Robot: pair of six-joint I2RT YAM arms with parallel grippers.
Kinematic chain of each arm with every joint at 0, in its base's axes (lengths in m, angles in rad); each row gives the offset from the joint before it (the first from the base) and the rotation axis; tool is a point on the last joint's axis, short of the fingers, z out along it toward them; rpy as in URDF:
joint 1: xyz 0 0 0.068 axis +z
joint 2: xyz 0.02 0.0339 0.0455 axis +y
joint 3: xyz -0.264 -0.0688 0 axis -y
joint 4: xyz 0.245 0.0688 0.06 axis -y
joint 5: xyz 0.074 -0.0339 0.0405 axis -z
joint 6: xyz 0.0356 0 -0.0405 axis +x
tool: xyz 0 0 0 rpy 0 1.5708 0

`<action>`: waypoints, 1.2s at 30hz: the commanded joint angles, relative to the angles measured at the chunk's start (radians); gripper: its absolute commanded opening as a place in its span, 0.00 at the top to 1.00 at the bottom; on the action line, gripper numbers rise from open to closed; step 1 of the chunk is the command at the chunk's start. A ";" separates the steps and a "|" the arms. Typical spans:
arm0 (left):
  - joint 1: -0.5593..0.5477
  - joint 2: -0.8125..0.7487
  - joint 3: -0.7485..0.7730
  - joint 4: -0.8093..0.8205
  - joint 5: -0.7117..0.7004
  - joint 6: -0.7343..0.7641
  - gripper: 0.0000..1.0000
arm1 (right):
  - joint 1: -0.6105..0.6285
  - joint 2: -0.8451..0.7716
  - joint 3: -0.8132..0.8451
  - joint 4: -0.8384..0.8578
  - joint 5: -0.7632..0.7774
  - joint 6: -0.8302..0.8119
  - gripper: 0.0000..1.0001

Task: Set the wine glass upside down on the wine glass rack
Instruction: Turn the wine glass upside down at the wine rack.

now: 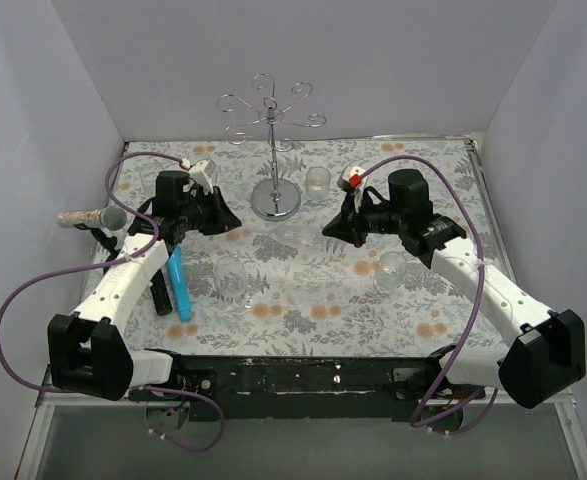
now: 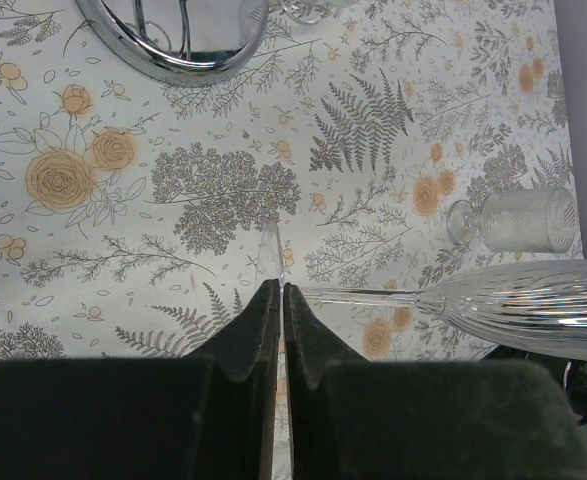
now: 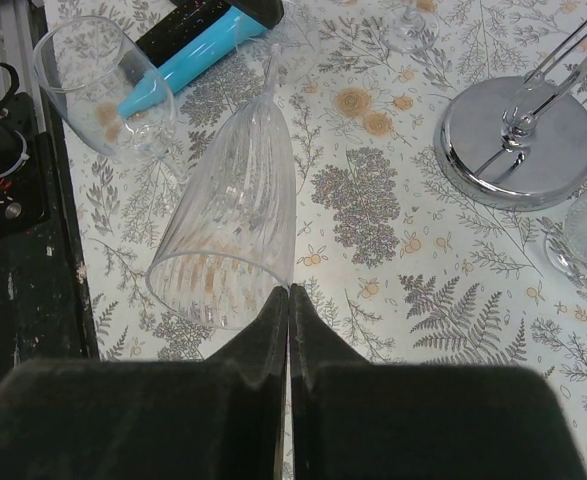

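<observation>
A small glass [image 1: 318, 183] crowds the right side of the wine glass rack [image 1: 269, 206].

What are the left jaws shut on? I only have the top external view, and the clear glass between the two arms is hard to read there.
Observer: In the left wrist view, the left gripper has its jaws shut on the foot of the wine glass, seen edge-on.
Operator: And the right arm?
Observer: Its wrist view shows the right gripper with jaws shut at the bowl's rim, apparently pinching the wall.
Operator: Which way does the mouth face?
Observer: The open mouth is at the right gripper, and the stem runs away from it.
</observation>
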 commanded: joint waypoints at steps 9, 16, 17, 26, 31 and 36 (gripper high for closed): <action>0.005 -0.089 0.036 -0.036 -0.073 0.047 1.00 | -0.018 -0.030 0.029 0.061 -0.076 0.025 0.83; 0.005 -0.120 0.073 -0.096 -0.194 0.093 1.00 | -0.037 -0.041 0.023 0.032 -0.121 -0.029 0.46; 0.005 -0.124 0.080 -0.107 -0.206 0.100 1.00 | -0.046 -0.044 0.021 0.028 -0.139 -0.052 0.43; 0.005 -0.156 0.168 -0.193 -0.323 0.182 1.00 | -0.165 -0.111 -0.009 -0.037 -0.260 -0.187 0.30; 0.002 -0.192 0.194 -0.202 -0.338 0.208 1.00 | -0.288 -0.168 -0.083 -0.024 -0.331 -0.201 0.28; -0.019 -0.215 0.240 -0.225 -0.395 0.241 1.00 | -0.394 -0.197 -0.164 0.002 -0.371 -0.199 0.28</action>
